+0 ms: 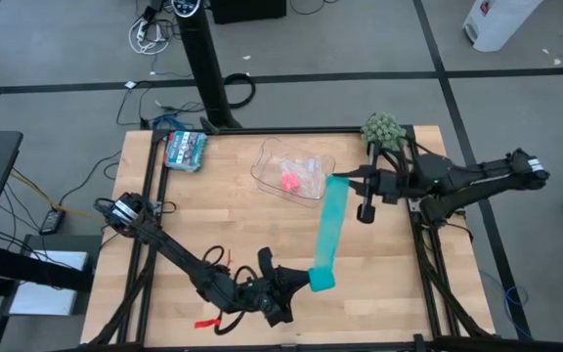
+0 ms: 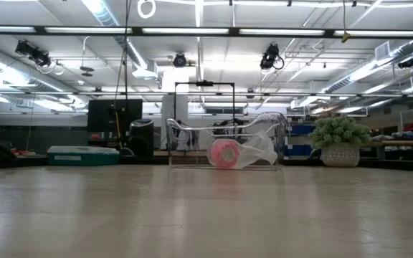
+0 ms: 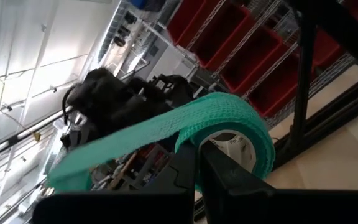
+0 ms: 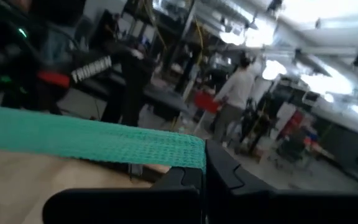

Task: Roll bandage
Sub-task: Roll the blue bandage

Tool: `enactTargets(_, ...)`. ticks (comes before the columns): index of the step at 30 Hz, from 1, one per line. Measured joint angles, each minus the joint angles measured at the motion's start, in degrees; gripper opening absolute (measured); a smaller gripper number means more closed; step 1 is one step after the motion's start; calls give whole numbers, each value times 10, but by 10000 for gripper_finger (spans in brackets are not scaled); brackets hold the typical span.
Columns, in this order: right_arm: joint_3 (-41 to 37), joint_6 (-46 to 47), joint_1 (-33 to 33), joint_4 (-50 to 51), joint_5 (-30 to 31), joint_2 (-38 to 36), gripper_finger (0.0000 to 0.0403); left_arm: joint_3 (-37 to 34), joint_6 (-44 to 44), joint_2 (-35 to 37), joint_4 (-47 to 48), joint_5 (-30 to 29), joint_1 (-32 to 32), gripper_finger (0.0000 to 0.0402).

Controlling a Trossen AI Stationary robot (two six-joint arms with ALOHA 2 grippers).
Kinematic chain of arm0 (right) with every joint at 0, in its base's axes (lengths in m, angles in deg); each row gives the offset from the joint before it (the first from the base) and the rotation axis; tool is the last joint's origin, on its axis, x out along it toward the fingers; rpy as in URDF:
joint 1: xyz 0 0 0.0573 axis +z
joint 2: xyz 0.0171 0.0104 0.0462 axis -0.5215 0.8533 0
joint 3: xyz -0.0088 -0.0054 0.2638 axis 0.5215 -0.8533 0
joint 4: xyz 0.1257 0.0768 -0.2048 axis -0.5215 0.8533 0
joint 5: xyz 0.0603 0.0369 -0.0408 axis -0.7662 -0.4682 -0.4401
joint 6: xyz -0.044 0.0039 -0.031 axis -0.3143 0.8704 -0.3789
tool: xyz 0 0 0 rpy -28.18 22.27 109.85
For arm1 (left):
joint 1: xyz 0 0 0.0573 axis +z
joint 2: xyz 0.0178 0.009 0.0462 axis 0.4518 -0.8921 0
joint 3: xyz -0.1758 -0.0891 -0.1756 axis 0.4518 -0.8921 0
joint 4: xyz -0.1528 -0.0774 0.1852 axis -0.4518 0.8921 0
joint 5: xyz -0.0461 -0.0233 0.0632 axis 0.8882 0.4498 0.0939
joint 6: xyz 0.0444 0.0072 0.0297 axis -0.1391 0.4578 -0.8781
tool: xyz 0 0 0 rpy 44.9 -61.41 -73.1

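Observation:
The bandage (image 1: pixel 330 227) is a teal band strung between my two grippers, above the table's right half. One end is wound into a small roll (image 3: pixel 232 127) with a white core, and my left gripper (image 1: pixel 299 280) is shut on it near the front edge. The free end (image 4: pixel 188 149) is in my shut right gripper (image 1: pixel 348 179), beside the clear container. The low view shows neither gripper nor the bandage. My left gripper holds the roll by its rim (image 3: pixel 199 140), on the side facing the gripper; the fingers (image 3: pixel 229 186) cover the exact place. The roll is lifted clear, its open core showing, and the strip leaves it toward the other arm. My right gripper pinches the strip's free end (image 4: pixel 194 155) between its two fingers, coming level from the table's right side and lying across the band. The end is lifted clear and the strip (image 1: pixel 332 210) runs straight to the roll.
A clear plastic container (image 1: pixel 316 161) with a pink roll (image 1: pixel 289 182) stands at the far middle. A teal-patterned packet (image 1: pixel 185 150) lies at the far left, a small potted plant (image 1: pixel 381 128) at the far right. A red tag hangs from my left arm.

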Motion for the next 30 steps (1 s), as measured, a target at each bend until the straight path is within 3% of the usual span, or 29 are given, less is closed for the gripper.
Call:
enactTargets(7, 0, 66, -57, 22, -111, 32, 0, 0, 10, 0, 16, 66, 1, 12)
enactTargets(14, -12, 105, -78, 19, -138, 87, 0, 0, 12, 0, 21, 103, -9, 12)
enactTargets(24, -147, 162, -15, -180, -105, 124, 0, 0, -81, 25, -86, 66, -32, 12)
enactTargets(30, -182, 196, 62, -291, -60, 178, 0, 0, -137, 25, -124, 67, -2, 12)
